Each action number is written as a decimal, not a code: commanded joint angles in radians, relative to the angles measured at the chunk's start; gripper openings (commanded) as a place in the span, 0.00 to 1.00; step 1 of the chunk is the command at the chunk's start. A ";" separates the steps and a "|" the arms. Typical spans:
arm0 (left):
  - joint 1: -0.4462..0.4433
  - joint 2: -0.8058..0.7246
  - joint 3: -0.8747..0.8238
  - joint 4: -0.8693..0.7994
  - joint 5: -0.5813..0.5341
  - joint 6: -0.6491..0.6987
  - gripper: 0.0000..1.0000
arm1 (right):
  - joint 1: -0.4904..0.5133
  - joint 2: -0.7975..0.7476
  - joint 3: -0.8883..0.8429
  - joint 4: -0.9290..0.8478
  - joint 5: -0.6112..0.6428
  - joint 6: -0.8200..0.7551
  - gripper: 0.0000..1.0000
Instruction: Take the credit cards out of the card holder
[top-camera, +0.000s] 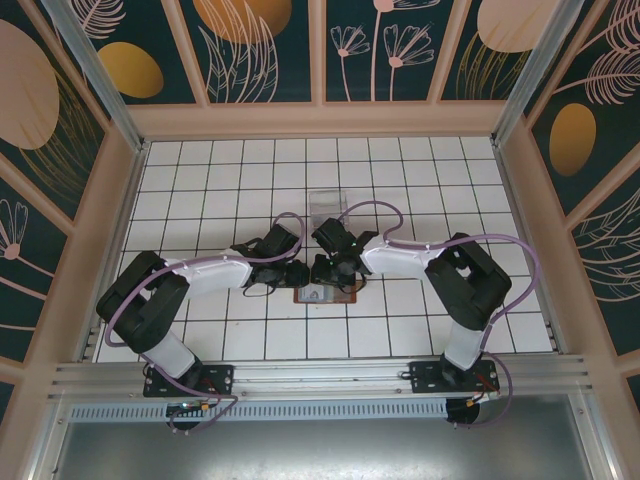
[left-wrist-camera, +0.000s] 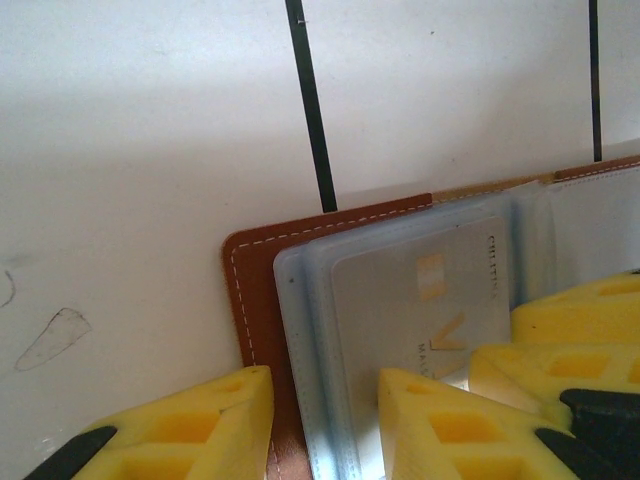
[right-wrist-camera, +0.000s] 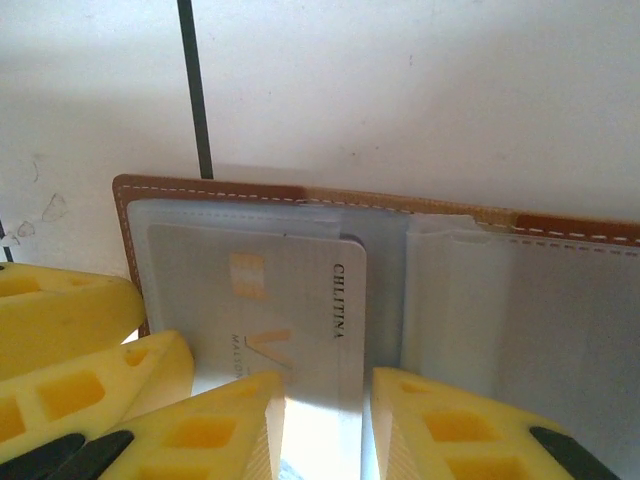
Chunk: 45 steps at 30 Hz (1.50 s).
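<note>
One credit card (right-wrist-camera: 270, 300) reads "CHLITINA" | card holder (right-wrist-camera: 200, 190) unfolded | left pincer (left-wrist-camera: 322, 388) released | right pincer (right-wrist-camera: 328, 385) released

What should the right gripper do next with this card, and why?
Probably close the right gripper on the credit card: its jaws stand open with the card's exposed edge running between them. The card holder lies open, and the open left gripper straddles its outer edge, seemingly placed to steady it.
</note>
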 joint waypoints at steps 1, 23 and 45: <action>-0.003 -0.020 0.013 -0.039 -0.013 0.011 0.36 | -0.002 -0.005 -0.023 -0.045 0.047 0.005 0.31; -0.004 -0.056 0.012 -0.043 -0.043 0.001 0.34 | -0.001 -0.055 -0.029 0.010 0.002 0.026 0.31; -0.004 -0.069 0.005 -0.041 -0.056 -0.005 0.34 | 0.002 -0.043 -0.018 -0.006 0.024 0.018 0.30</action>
